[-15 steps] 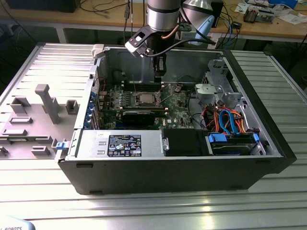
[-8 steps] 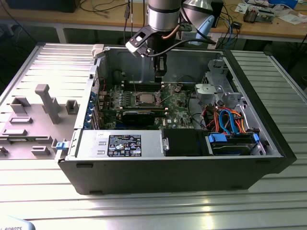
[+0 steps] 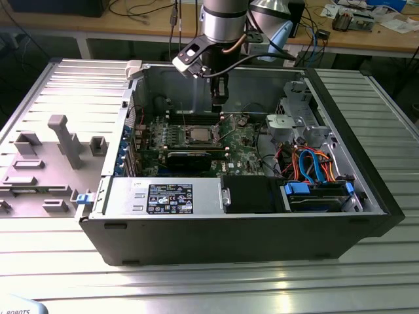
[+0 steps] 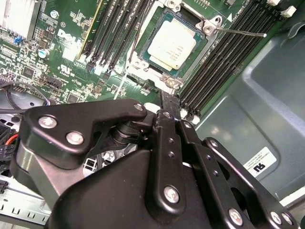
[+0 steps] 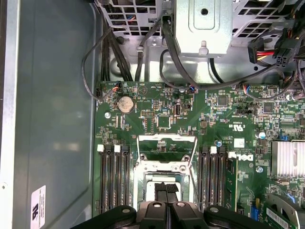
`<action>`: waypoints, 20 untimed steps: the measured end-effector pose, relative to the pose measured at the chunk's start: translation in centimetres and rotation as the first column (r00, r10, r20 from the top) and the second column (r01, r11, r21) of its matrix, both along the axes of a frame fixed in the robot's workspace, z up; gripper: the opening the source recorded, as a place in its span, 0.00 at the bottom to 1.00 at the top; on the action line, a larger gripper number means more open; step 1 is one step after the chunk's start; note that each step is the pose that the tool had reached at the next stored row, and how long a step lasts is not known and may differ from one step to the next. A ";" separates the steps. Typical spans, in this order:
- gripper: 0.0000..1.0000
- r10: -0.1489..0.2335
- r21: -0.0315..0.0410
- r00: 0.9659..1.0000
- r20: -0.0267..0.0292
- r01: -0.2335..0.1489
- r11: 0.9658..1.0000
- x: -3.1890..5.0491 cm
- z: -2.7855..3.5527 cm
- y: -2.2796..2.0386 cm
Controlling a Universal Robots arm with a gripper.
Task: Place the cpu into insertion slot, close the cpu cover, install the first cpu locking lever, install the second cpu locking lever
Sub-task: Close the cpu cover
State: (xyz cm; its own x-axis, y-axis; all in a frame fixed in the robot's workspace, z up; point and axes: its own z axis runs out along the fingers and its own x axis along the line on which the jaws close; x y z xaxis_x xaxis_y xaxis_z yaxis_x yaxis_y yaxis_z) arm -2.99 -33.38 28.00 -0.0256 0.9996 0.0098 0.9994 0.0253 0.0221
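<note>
Claw (image 5: 167, 187) pinched closed, nothing gripped, over insertion slot (image 4: 138, 63). Cpu (image 4: 172, 39) flat in slot, metal face up, square. Arm (image 3: 222, 19) upright, wrist down inside case (image 3: 229, 243).

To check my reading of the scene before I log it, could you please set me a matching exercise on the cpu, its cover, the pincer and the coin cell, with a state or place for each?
Things:
1. cpu
2. cpu cover
3. pincer
4. coin cell

States or places:
A. shut, with nothing visibly held
B. swung up, open
C. round and silver, set on the green motherboard
D. lying in the insertion slot

Pairs: 1-D, 2-B, 3-A, 4-C.
</note>
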 end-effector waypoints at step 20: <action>0.11 0.000 0.000 1.000 0.000 0.000 1.000 1.09 0.00 0.00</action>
State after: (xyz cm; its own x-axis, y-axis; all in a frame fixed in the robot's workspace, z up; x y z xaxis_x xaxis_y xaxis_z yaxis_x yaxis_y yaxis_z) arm -1.90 -33.38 28.01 -0.0255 0.9996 0.0097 0.9994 0.0253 0.0220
